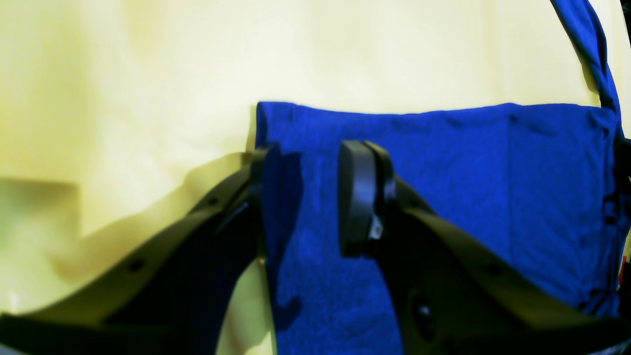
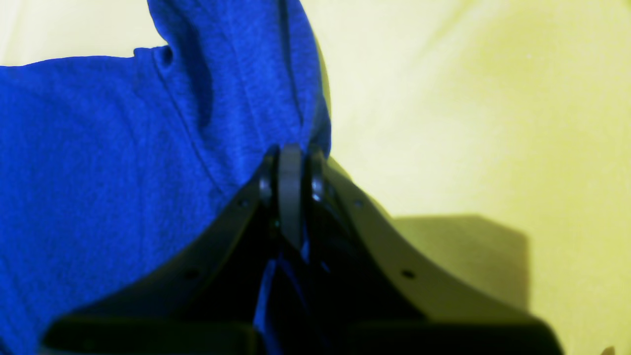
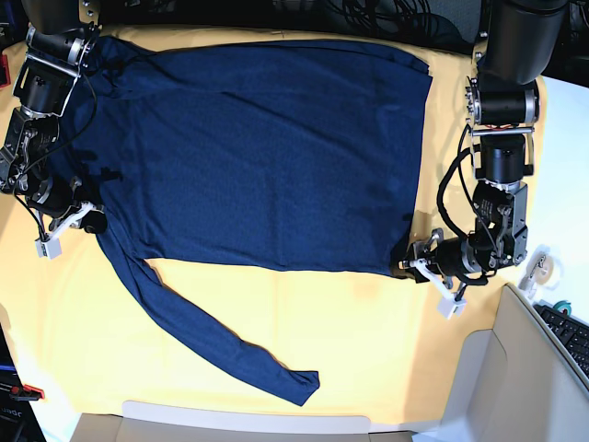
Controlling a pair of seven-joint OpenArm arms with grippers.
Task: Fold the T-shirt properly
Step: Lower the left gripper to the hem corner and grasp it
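On yellow cloth [image 3: 368, 322]: T-shirt [image 3: 267, 147] thin, limp, light; take at hem corner and shoulder. Left gripper [image 1: 308, 197] agape astride corner; right gripper [image 2: 291, 167] clenched on fabric.

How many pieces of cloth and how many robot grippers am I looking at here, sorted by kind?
Navy long-sleeved T-shirt: 1
Yellow cloth under it: 1
Grippers: 2, the left gripper open at the shirt's corner, the right gripper shut on the shirt's edge
Total: 4
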